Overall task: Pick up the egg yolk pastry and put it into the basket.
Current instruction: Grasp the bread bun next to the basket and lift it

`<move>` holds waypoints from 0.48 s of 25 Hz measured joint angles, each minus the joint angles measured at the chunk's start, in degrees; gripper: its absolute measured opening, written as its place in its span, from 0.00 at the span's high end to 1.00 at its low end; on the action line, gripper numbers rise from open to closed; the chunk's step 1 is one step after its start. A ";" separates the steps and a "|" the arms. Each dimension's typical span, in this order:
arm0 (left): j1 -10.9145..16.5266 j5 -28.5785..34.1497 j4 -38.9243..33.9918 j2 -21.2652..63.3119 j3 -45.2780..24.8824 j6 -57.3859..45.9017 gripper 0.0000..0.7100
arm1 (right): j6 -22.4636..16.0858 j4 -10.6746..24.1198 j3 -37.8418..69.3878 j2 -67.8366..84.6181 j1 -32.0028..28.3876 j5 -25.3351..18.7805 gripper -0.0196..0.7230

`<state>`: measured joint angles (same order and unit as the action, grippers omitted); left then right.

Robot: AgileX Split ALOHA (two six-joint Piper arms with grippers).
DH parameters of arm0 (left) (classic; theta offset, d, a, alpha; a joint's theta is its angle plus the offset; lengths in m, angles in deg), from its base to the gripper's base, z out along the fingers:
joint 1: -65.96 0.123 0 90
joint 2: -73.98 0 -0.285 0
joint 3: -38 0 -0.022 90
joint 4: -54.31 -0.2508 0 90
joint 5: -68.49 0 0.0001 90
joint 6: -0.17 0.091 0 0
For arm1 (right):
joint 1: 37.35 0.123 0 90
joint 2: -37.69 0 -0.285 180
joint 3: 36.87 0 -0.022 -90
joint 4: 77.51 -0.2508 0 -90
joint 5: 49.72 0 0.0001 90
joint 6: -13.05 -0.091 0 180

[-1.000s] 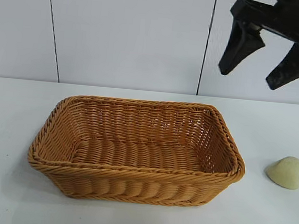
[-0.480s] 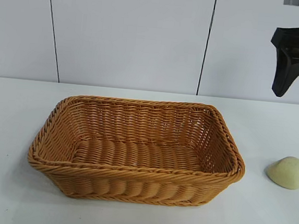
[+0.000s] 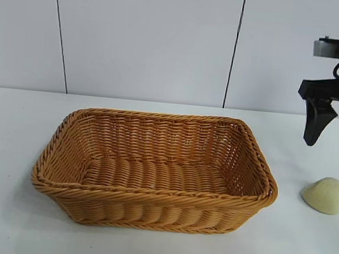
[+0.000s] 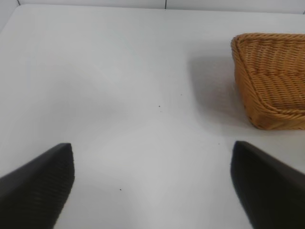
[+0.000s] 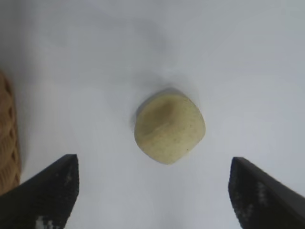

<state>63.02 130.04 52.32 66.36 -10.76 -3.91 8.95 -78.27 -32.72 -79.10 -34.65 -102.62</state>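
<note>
White tabletop: small pale yellow-cream domed egg yolk pastry (image 3: 325, 195) lower right, directly beneath right gripper (image 5: 152, 191), jaws wide, empty; orange-brown woven wicker basket (image 3: 151, 200) centre-left.

One basket (image 3: 154, 170) sits on the table (image 3: 13, 149); one egg yolk pastry (image 3: 326, 195) lies beside the basket.

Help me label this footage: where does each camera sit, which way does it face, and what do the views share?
Exterior: in front of the table, facing the wall; shows the basket, the egg yolk pastry and the right gripper above it.
Left wrist: on the left arm, facing down at the table; open left gripper, a basket corner.
Right wrist: facing down over the pastry, between the open right gripper's fingers.
Shared: all three views show the basket; the exterior and right wrist views show the pastry.
</note>
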 joint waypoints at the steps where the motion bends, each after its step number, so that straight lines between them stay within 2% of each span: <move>1: 0.00 0.00 0.00 0.00 0.00 0.00 0.09 | -0.12 0.07 0.00 -1.32 0.00 0.59 0.15; 7: 0.00 0.00 0.00 0.00 0.00 0.00 0.09 | -0.36 0.26 0.00 -7.50 0.00 3.98 0.15; 12: 0.00 0.00 0.00 0.00 0.00 0.00 0.09 | -0.57 0.26 0.00 -10.20 0.00 4.24 0.15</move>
<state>63.02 130.04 52.32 66.36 -10.76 -3.91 8.38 -78.02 -32.72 -89.30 -34.65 -98.38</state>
